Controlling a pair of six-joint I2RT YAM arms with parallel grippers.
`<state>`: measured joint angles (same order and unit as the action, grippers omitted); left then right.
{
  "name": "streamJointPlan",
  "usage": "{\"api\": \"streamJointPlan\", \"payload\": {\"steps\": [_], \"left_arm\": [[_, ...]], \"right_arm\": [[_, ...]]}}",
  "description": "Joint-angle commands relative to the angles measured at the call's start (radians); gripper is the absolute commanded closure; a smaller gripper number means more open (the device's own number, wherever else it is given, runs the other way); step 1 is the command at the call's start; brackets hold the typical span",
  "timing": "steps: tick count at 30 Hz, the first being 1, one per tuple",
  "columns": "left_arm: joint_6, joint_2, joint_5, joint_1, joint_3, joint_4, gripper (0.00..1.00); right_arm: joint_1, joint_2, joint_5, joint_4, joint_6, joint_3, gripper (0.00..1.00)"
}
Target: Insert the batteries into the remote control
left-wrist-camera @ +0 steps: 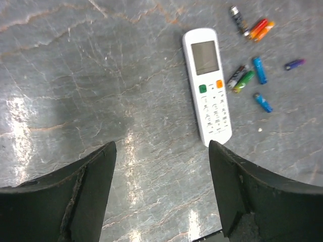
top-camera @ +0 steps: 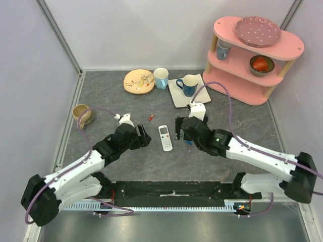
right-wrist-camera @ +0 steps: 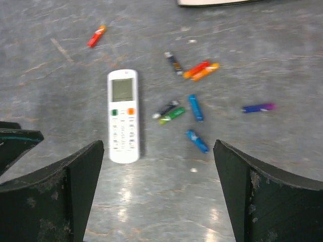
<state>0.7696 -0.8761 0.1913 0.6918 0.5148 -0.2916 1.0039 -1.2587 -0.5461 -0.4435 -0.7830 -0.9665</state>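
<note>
**Left gripper [top-camera: 146, 137] and right gripper [top-camera: 179, 132] both released; remote control [top-camera: 165, 137] flat on table [top-camera: 111, 96]**

Overhead: both flank the remote control, which lies keypad up, and neither touches it.

Left wrist: jaws stand wide, nothing between them. The remote control lies ahead, with batteries [left-wrist-camera: 250, 75] scattered just beside it.

Right wrist: jaws equally wide and empty. One red battery [right-wrist-camera: 96, 36] lies apart from the rest.

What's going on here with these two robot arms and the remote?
Nothing is being held yet. The remote lies buttons-up on the table, with the batteries scattered loose beside it. The left hand and the right hand are both open, hovering near the remote.
</note>
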Motion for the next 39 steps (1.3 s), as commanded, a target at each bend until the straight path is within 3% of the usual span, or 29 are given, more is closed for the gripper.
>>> {"api": "streamJointPlan", "payload": {"steps": [1,2,3,13,29,39], "left_arm": [[0.077,-0.15,-0.035,0.003,0.074,0.114,0.18],[0.086,-0.176,-0.017,0.005,0.091,0.111,0.01],[0.091,-0.21,-0.009,0.011,0.111,0.103,0.01],[0.206,-0.518,0.027,0.066,0.387,-0.05,0.01],[0.183,-0.876,0.103,0.135,0.685,-0.27,0.03],[0.203,-0.978,0.131,0.14,0.757,-0.337,0.16]], "right_arm": [[-0.005,0.109,-0.193,-0.089,0.03,0.119,0.02],[-0.007,0.152,-0.199,-0.086,0.024,0.135,0.02],[-0.007,0.169,-0.206,-0.081,0.012,0.15,0.02],[-0.008,0.214,-0.282,-0.018,-0.027,0.233,0.02],[-0.01,0.223,-0.224,0.0,0.001,0.247,0.02],[-0.013,0.24,-0.216,0.002,-0.002,0.261,0.02]]}}
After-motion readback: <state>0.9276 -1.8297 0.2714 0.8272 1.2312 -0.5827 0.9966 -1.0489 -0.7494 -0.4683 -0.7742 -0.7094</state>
